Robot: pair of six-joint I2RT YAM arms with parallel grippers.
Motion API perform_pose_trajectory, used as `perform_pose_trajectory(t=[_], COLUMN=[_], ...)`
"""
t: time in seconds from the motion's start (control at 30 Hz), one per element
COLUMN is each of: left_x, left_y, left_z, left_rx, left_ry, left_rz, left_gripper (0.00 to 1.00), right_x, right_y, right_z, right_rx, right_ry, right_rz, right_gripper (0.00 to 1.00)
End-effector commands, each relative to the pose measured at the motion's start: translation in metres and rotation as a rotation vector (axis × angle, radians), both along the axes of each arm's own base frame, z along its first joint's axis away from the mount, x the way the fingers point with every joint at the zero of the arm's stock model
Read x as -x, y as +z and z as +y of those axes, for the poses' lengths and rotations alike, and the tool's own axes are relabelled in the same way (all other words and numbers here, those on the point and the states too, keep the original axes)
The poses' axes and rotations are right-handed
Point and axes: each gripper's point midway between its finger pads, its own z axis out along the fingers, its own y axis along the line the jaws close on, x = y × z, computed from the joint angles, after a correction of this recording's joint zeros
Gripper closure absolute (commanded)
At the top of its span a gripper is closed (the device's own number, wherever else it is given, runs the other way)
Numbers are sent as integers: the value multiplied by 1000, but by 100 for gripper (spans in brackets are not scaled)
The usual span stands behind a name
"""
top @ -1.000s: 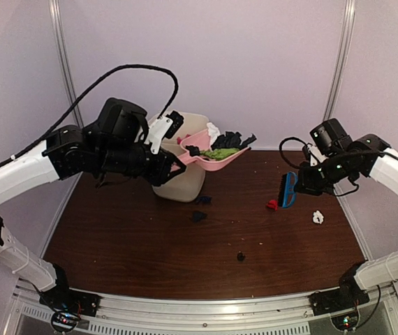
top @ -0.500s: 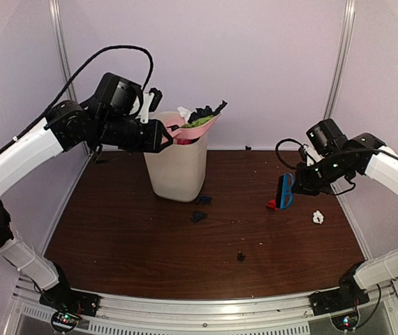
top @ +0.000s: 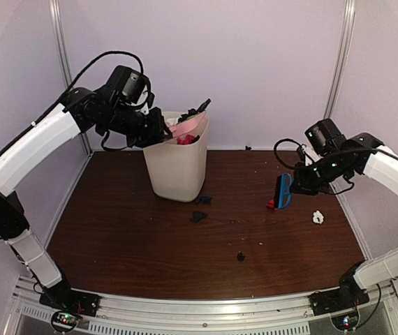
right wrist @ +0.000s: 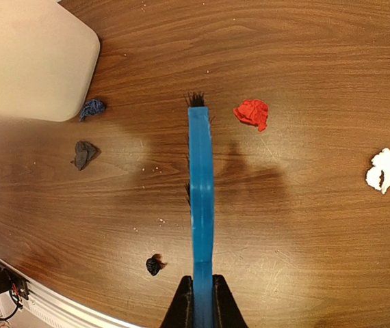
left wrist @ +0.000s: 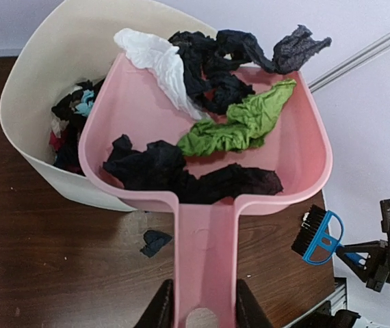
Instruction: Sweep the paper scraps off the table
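Observation:
My left gripper (left wrist: 204, 301) (top: 158, 132) is shut on the handle of a pink dustpan (left wrist: 318, 171), tilted over the rim of a cream bin (top: 178, 167). Black (left wrist: 147, 164), white (left wrist: 155, 58) and green (left wrist: 239, 126) paper scraps lie in the pan. More scraps fill the bin (left wrist: 51, 55). Out on the right, my right gripper (right wrist: 202, 294) (top: 298, 183) is shut on a blue brush (right wrist: 200, 184) held well above the table (top: 129, 237). Loose scraps lie below: red (right wrist: 252, 113), white (right wrist: 381, 171), small black (right wrist: 154, 265), dark grey (right wrist: 83, 154) and blue (right wrist: 92, 108).
The bin stands at the back of the table, left of centre, with the dark grey scrap (top: 198, 216) and the blue scrap (top: 202, 199) right at its foot. A silver rail (top: 206, 307) runs along the front edge. Pale walls close in the back and sides.
The left arm has swung the loaded dustpan left and back, from in front of the bin to over its mouth, and tipped it steeper. The right arm and brush have barely moved.

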Motion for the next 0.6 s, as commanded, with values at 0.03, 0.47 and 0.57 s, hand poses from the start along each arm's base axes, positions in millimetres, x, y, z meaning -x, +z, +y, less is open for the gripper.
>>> perform_pose_trajectory(t=[0.03,0.47,0.57], left_x=[-1,-7,-7], left_y=[-4,-10,-8], left_z=[-4,6,2], left_rx=[126,264,311], left_ry=[63,150,146], left_rz=[163,348,388], left_gripper=[100,100,100], right_x=[-7,-7,-6], right_y=[5,4,1], right_z=[2,-1,-3], right_rx=[-10,4,9], right_ry=[5,3,0], right_rz=[-24,-36,-32], right_gripper=[100,100,100])
